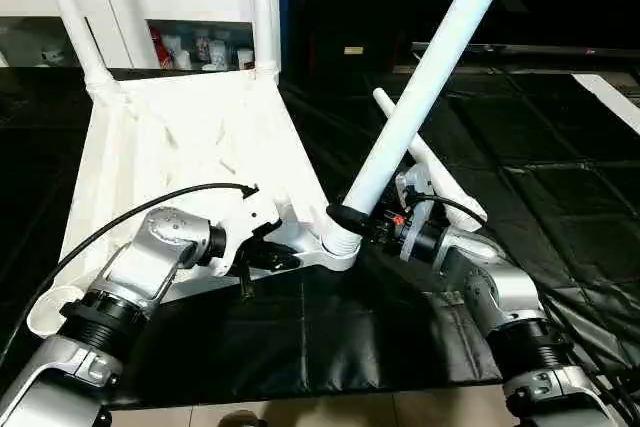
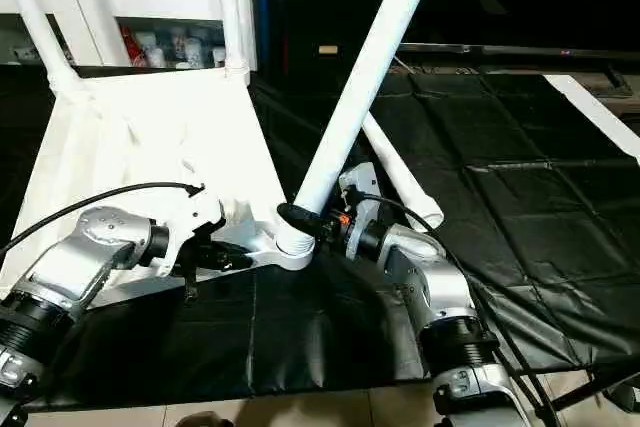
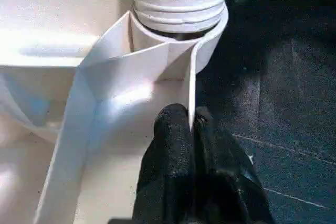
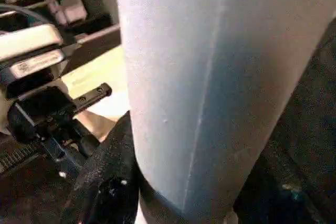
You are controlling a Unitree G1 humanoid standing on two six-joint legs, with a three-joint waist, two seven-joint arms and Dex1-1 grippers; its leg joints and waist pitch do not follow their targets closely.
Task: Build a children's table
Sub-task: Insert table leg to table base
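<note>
The children's table top (image 1: 180, 147) lies upside down on the black mat (image 1: 520, 147), two legs already standing at its far corners. The right claw (image 1: 352, 217) grips a leaning third leg (image 1: 420, 87) at the near socket (image 3: 210, 40); its tilt could cross-thread (my guess). The left claw (image 3: 190, 129) pinches the rim. A spare leg (image 1: 435, 172) lies nearby.

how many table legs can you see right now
4: two upright in the tabletop's far corner sockets, one tilted in the near corner socket, held by the right gripper, one lying on the black mat.
</note>
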